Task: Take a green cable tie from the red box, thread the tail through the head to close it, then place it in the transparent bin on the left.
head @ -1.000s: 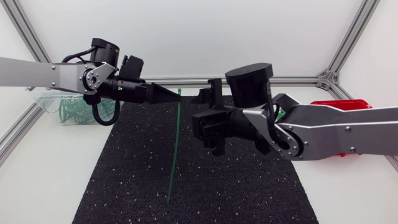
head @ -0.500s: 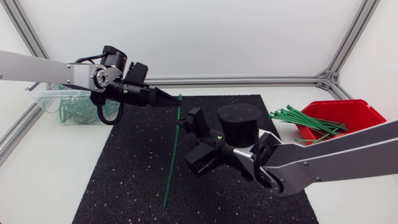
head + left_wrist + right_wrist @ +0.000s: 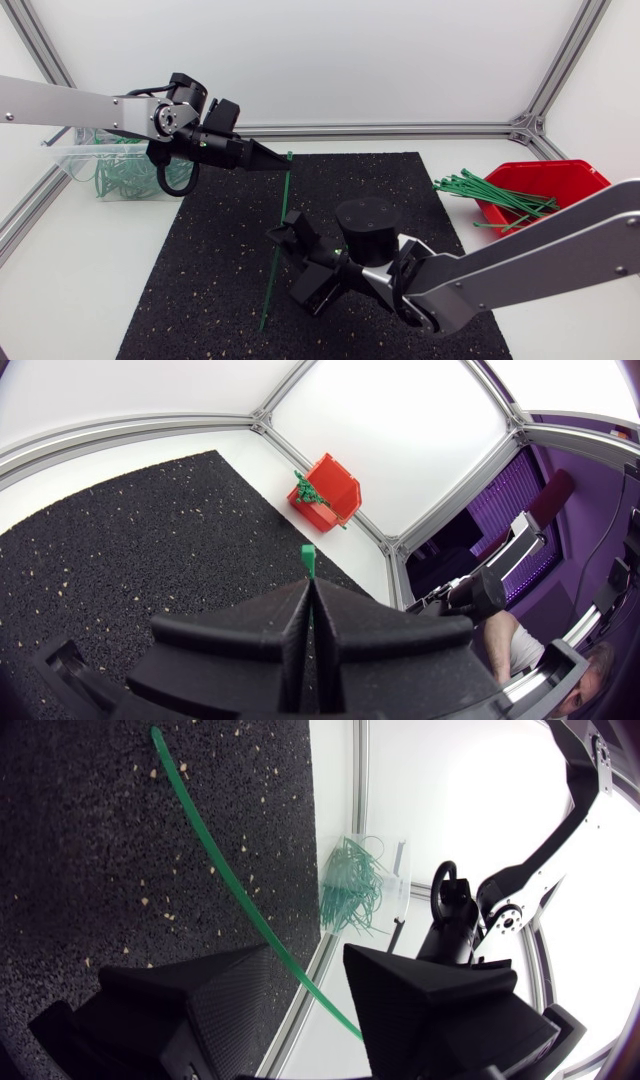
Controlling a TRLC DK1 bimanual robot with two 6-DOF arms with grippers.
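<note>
Preparing to thread: left fingers point(image 3: 258, 154) clamp the green cable tie point(image 3: 276, 255) by its head.
Around its tail the right fingers point(image 3: 190, 1010) stand apart; next they should pinch it.

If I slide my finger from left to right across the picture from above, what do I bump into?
transparent bin → green cable tie → right arm's round black joint → red box

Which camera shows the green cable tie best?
The head view: the cable tie shows nearly whole, from left gripper to mat. Left wrist view: only its tip. Right wrist view: a stretch between the right gripper's open fingers.
</note>
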